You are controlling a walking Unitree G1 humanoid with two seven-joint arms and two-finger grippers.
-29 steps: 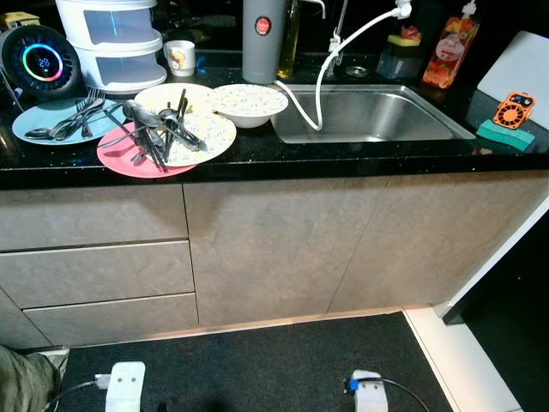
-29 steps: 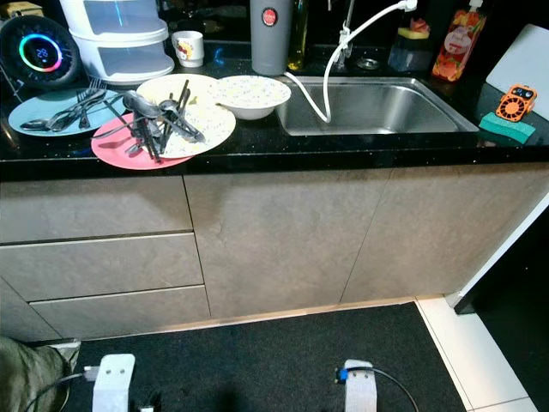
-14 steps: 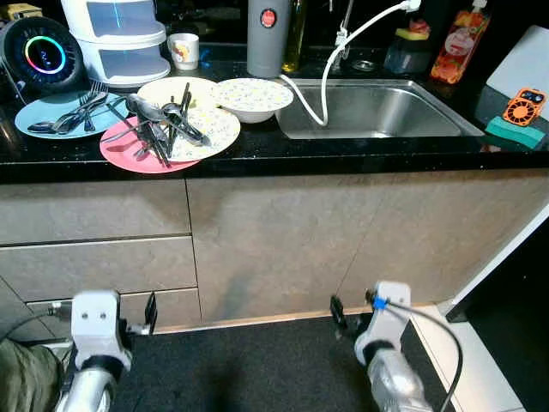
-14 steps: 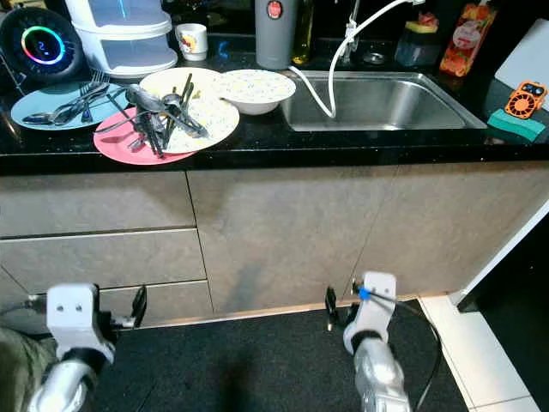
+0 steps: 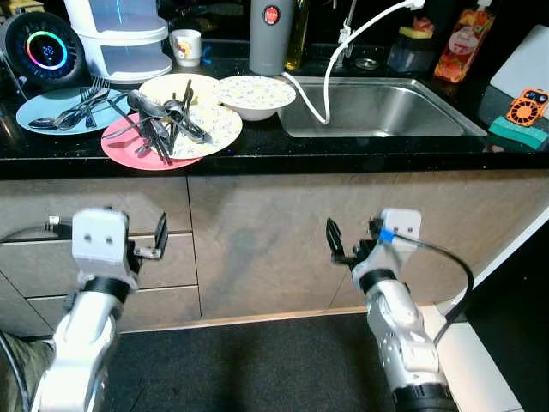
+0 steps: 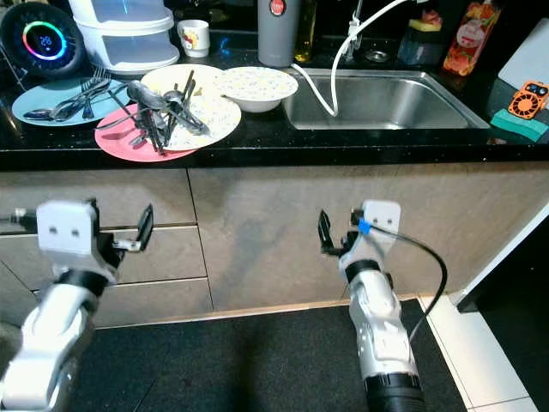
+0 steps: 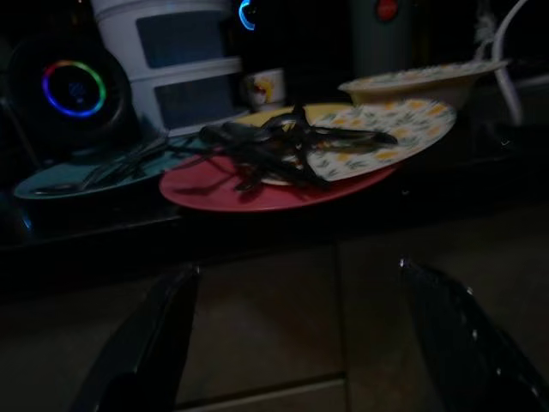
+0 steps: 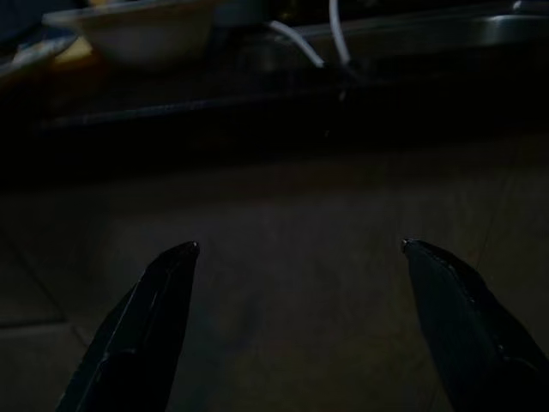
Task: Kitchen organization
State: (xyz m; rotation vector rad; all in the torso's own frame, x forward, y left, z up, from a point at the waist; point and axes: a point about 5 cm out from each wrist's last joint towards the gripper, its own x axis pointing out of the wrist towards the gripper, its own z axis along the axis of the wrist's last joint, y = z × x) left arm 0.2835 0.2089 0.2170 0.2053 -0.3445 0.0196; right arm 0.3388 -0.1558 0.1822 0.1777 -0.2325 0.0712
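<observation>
On the black counter a pink plate (image 5: pixel 137 153) carries a flowered plate (image 5: pixel 214 129) and a heap of dark cutlery (image 5: pixel 163 129). Beside it a blue plate (image 5: pixel 39 110) holds forks and spoons, and a speckled bowl (image 5: pixel 254 93) sits near the sink (image 5: pixel 377 112). My left gripper (image 5: pixel 158 239) is raised in front of the drawer fronts, below the plates, open and empty; the left wrist view looks up at the pink plate (image 7: pixel 257 193). My right gripper (image 5: pixel 334 245) is open and empty before the cabinet door under the sink.
A white hose (image 5: pixel 322 81) hangs into the sink. At the back stand a grey tumbler (image 5: pixel 268 34), a mug (image 5: pixel 184 47), stacked white containers (image 5: pixel 120 39) and a round speaker (image 5: pixel 45 56). A green sponge (image 5: pixel 519 130) lies far right. A dark mat (image 5: pixel 257 369) covers the floor.
Both arms have risen from near the floor to the height of the drawers and cabinet door, fingers pointing at the cabinet. The counter's things have not moved.
</observation>
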